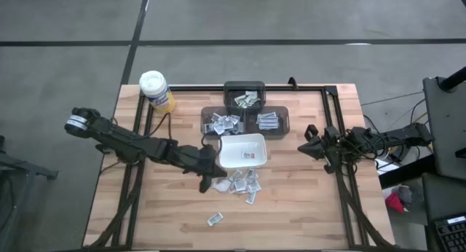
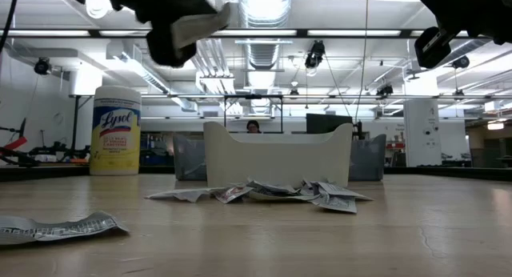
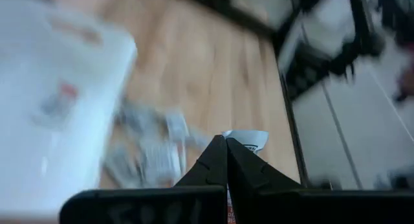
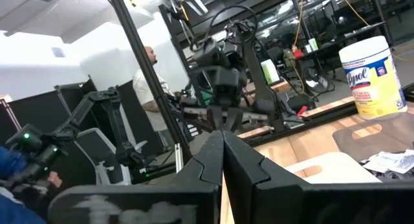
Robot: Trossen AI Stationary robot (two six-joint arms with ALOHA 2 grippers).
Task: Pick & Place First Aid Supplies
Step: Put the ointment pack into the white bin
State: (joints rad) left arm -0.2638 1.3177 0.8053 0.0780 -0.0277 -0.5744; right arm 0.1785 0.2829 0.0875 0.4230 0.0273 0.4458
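wooden worktop (image 1: 291, 201) carries a white dish (image 1: 242, 151) at centre, with first aid packets (image 1: 240, 183) heaped against its near side and one stray packet (image 1: 215, 218) well apart, nearer the front edge. left gripper (image 1: 206, 180) hangs above the heap's left end, fingers closed on a single packet (image 3: 246, 138). right gripper (image 1: 304, 147) waits right of the dish, closed tight and empty.

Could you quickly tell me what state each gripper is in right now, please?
Left gripper: shut on a packet, raised above the table near the white dish.
Right gripper: shut, holding nothing, waiting at the table's right side.
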